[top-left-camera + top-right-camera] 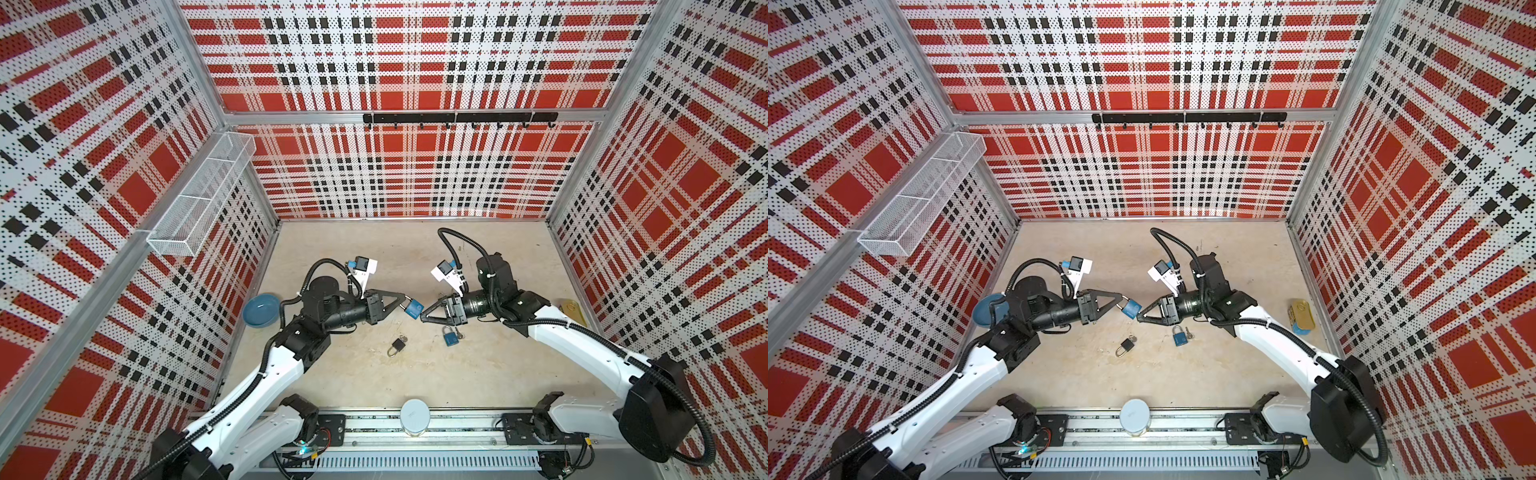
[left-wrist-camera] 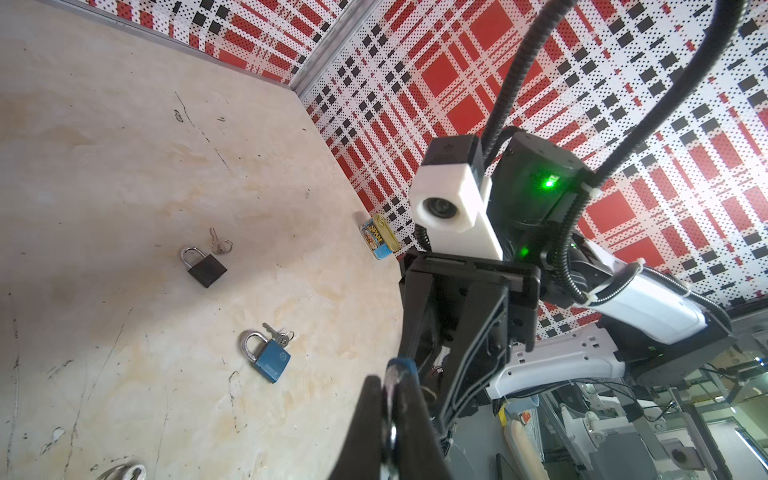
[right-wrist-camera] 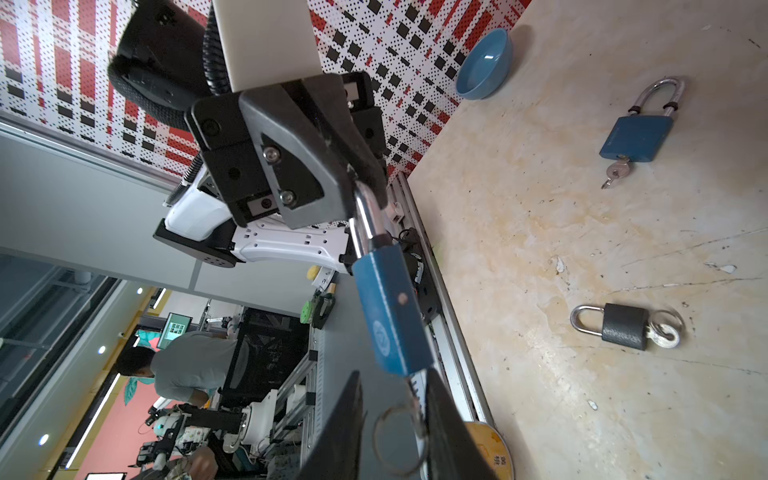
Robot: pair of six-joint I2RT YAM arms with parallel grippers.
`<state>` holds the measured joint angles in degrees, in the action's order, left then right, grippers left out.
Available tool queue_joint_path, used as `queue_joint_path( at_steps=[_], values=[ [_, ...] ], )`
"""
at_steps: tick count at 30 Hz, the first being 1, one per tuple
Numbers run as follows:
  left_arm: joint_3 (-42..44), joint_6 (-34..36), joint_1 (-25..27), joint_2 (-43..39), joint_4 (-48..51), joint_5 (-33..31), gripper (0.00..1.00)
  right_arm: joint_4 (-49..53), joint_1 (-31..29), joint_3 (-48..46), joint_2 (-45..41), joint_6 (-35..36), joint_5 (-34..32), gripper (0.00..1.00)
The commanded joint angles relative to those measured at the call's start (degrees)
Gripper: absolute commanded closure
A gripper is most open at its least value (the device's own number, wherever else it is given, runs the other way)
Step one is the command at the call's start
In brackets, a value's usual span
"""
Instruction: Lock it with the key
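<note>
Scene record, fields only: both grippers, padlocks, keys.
left gripper: shut on silver shackle of blue metal padlock, held off the table
right gripper: fingers flank the small silver key at that padlock's base; grip unclear
on table: second blue padlock, key at its base; black padlock, keys at its base
elsewhere: round blue bowl; yellow Spam tin

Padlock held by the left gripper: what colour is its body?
The held padlock is blue, with a silver shackle; it shows best in the right wrist view.

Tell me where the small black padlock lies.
In both top views the small black padlock lies on the tabletop, left of the loose blue padlock.
</note>
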<state>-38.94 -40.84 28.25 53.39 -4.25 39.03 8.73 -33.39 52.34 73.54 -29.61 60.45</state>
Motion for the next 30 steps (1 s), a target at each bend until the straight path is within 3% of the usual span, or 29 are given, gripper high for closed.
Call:
queue_joint_path(
  at_steps=[1,5,14,22,30],
  values=[
    [-2.08,-0.30,-0.60,-0.80,-1.07,0.66,1.00,-4.39,0.33,-0.28,-0.41,-0.05,1.66,0.83],
    [-1.93,-0.38,-0.70,-0.66,-1.10,0.85,1.00,-5.03,0.35,-0.35,-0.39,-0.41,1.81,1.00],
    [-2.02,-0.48,-3.09,-0.21,-1.11,1.16,1.00,-5.06,0.98,-2.49,-0.84,-0.58,0.98,1.00],
    [-2.55,-0.47,-6.86,0.43,-1.11,3.14,1.00,-3.84,4.80,-10.15,-3.80,-0.63,-0.95,1.00],
    [-2.61,0.21,-7.07,3.60,-1.26,3.35,1.00,-2.83,7.28,-14.02,-5.69,0.32,-2.01,1.00]
  ],
)
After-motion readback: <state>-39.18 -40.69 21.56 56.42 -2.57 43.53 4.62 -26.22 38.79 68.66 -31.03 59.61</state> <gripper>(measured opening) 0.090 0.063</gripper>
